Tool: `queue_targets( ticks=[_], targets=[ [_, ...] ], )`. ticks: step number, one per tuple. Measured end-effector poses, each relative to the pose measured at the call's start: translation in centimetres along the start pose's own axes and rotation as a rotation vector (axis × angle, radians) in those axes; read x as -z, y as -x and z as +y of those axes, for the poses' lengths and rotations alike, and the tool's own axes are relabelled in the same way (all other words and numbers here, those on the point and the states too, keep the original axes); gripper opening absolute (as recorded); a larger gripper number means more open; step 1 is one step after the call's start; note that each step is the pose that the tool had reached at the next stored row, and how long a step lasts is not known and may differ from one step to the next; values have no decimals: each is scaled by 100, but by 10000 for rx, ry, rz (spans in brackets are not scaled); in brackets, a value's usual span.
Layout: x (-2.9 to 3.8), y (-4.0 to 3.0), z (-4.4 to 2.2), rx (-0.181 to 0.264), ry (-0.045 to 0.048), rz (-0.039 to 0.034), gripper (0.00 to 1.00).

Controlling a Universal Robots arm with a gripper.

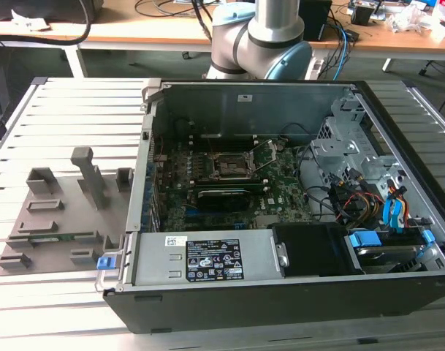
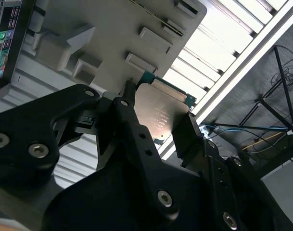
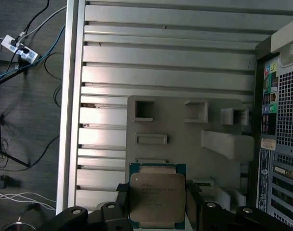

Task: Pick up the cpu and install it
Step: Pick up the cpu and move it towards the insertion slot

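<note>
The gripper (image 3: 157, 204) has two black fingers (image 2: 136, 127). One finger is on each side of the cpu (image 3: 157, 192), and they press on its edges and hold it flat between them. In the exterior view, the arm (image 1: 260, 33) stands up as a thick silver tube with a pale blue joint.

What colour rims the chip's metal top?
Teal-green, bordering the flat square silver-grey cpu; clearest in the first wrist view.
</note>
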State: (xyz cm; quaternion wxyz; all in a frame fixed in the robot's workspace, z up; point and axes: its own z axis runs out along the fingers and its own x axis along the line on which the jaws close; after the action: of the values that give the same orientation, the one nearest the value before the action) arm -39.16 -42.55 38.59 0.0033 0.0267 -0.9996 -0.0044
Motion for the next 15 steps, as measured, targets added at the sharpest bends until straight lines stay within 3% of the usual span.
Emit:
queue_targets(
  ticks=[6, 15],
  targets=[
    [118, -1, 1, 0, 0, 1, 55],
    [394, -3, 3, 0, 0, 0, 55]
  ],
)
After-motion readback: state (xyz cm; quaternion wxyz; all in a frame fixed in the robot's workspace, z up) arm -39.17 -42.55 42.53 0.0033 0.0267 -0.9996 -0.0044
